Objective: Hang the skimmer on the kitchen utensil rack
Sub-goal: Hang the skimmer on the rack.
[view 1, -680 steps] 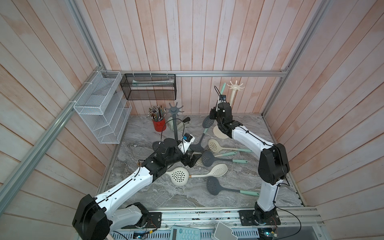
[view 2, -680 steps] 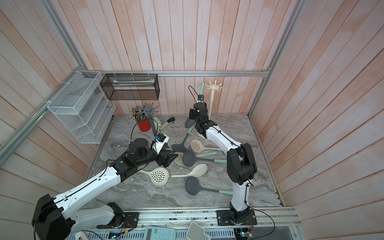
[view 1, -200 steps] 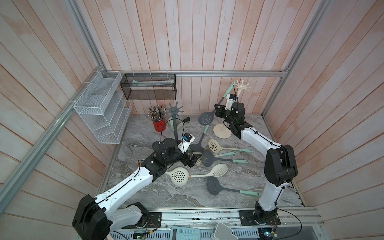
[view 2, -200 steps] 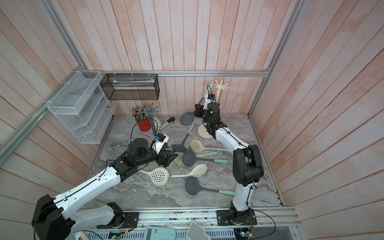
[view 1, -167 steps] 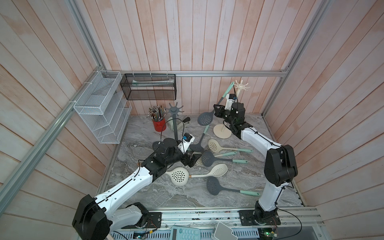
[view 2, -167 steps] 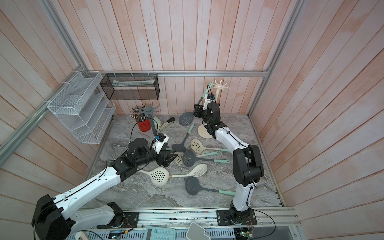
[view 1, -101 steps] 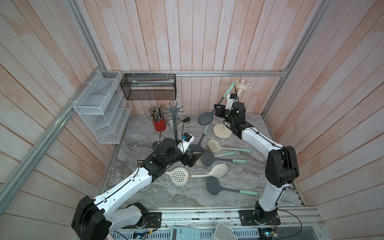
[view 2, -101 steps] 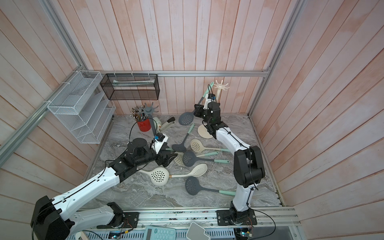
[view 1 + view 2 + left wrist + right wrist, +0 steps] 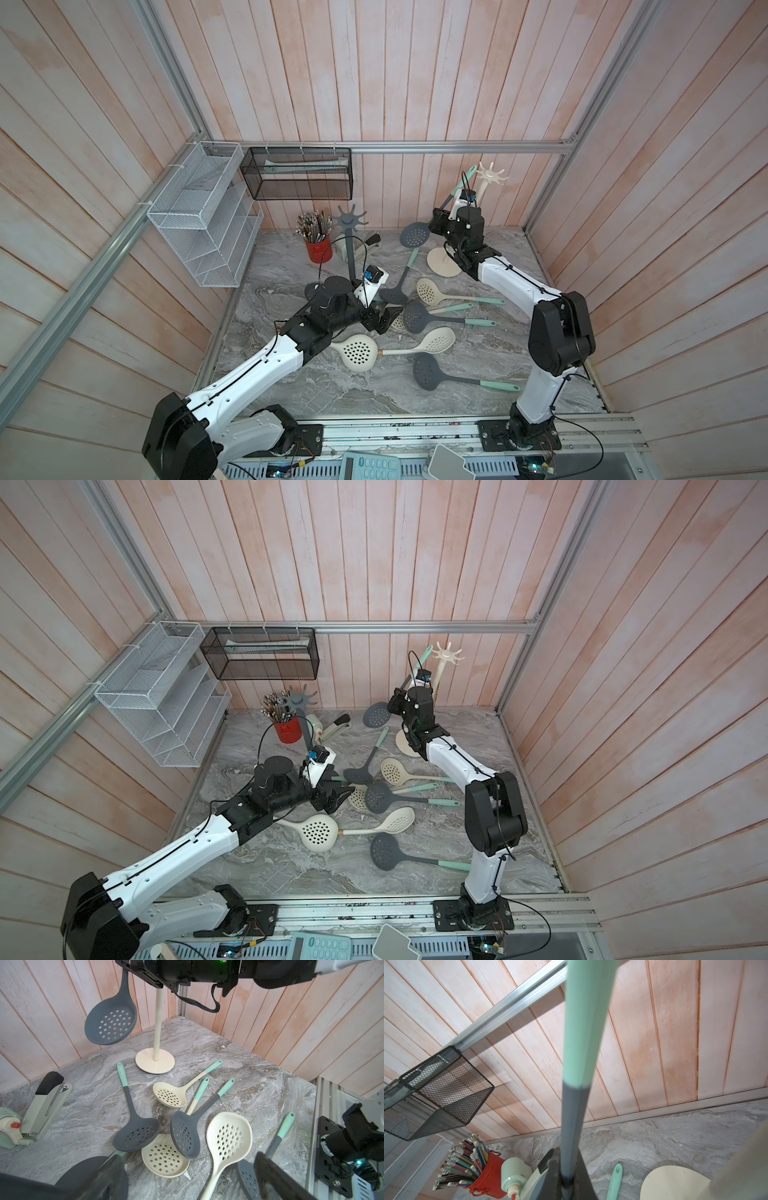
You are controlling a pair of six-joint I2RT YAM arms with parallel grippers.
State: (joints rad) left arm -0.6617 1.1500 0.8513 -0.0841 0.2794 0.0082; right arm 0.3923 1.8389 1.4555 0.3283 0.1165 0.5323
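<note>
My right gripper (image 9: 441,216) (image 9: 397,699) is shut on the grey shaft of a skimmer, and the jaws (image 9: 566,1159) pinch it from both sides. The skimmer's grey perforated head (image 9: 414,235) (image 9: 111,1022) hangs in the air over the back of the table. Its mint handle (image 9: 583,1043) slants up, with the tip (image 9: 470,171) just left of the cream utensil rack's hooked top (image 9: 491,176) (image 9: 447,656). I cannot tell whether tip and hooks touch. My left gripper (image 9: 384,320) (image 9: 187,1178) is open and well above the loose skimmers, holding nothing.
Several grey and cream skimmers (image 9: 430,318) lie mid-table. The rack's cream base (image 9: 444,262) stands at back right. A grey rack (image 9: 352,220), a red pencil cup (image 9: 318,249) and a stapler (image 9: 47,1101) are at back left. A black mesh basket (image 9: 297,178) and a white wire shelf (image 9: 203,220) hang on the walls.
Since the oldest frame my right gripper has carried the skimmer up and to the right, next to the cream rack's top. Over the last second it has barely shifted. The left arm is still.
</note>
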